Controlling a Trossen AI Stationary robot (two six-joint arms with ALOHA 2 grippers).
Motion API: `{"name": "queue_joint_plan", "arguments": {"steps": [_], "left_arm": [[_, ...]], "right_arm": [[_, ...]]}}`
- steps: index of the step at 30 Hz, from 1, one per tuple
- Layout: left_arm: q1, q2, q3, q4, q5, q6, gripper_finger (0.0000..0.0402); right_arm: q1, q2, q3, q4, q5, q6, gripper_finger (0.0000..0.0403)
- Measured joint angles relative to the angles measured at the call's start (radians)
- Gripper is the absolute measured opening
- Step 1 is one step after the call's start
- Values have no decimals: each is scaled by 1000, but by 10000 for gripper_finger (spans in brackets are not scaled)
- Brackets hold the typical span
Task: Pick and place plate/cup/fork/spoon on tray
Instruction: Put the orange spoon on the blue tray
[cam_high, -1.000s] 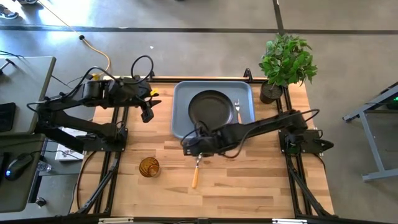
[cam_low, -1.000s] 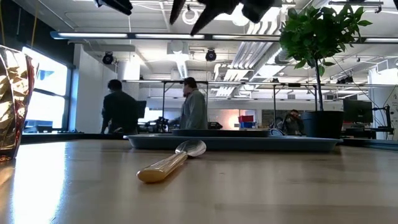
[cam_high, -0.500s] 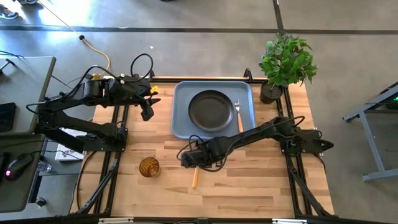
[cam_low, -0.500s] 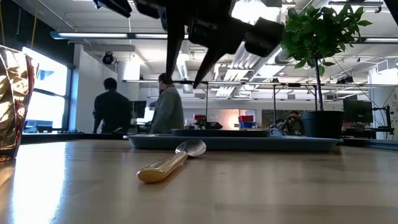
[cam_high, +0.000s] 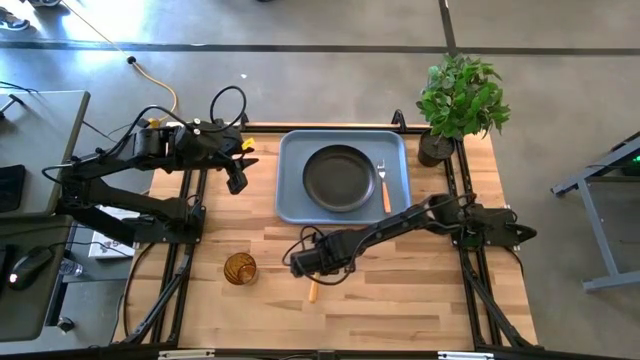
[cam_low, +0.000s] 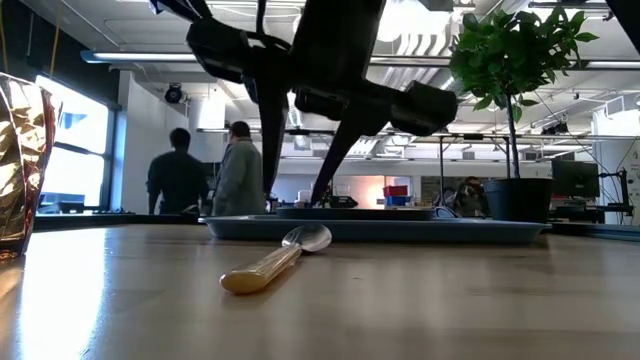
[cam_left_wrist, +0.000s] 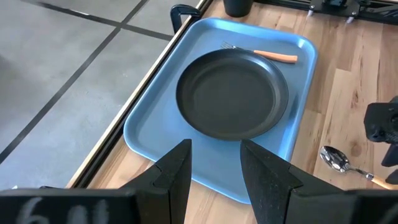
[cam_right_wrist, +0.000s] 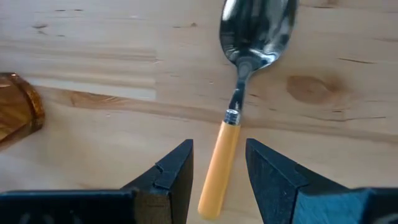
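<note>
Spoon (cam_right_wrist: 239, 106) lies flat on bare table (cam_high: 400, 300), just outside the tray (cam_high: 290, 190) on its near side; metal bowl end twd tray, yellow-orange handle pointing away. R gripper (cam_right_wrist: 217, 171) hangs directly over handle, fingers parted w/ handle running lengthwise below the gap, no contact yet. Judgement: straight drop then close should do it. Plate (cam_high: 340, 178) and fork (cam_high: 383, 185) already on tray; cup (cam_high: 239, 268) well apart on table. L gripper (cam_left_wrist: 214, 168) parked beside tray's far-left corner, released, much farther from spoon.

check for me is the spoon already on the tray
No, the spoon lies on the bare wooden table, below the right gripper's open fingers.
</note>
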Motion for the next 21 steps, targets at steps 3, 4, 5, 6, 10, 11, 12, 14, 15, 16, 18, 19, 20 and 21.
{"name": "queue_joint_plan", "arguments": {"steps": [3,4,5,6,10,11,12,14,15,16,18,19,20,21], "left_arm": [[0,0,0,0,0,0,126],[0,0,0,0,0,0,126],[0,0,0,1,0,0,126],[0,0,0,0,0,0,126],[0,0,0,1,0,0,126],[0,0,0,1,0,0,126],[0,0,0,0,0,0,126],[0,0,0,1,0,0,126],[0,0,0,0,0,0,126],[0,0,0,1,0,0,126],[0,0,0,1,0,0,126],[0,0,0,1,0,0,126],[0,0,0,1,0,0,126],[0,0,0,1,0,0,126]], "right_arm": [[0,17,0,13,0,1,138],[0,26,0,20,-1,1,138],[0,34,0,30,-4,1,138],[0,43,0,39,-4,1,138],[1,64,0,64,-4,1,138],[1,68,0,55,-6,1,138],[2,71,1,57,-5,1,138],[2,73,2,52,-7,1,138],[2,73,2,51,-8,1,138],[2,73,2,49,-8,1,138],[2,73,2,50,-6,1,138],[2,73,2,51,-5,1,138],[2,73,2,54,-4,1,138],[2,74,2,56,-4,1,138]]}}
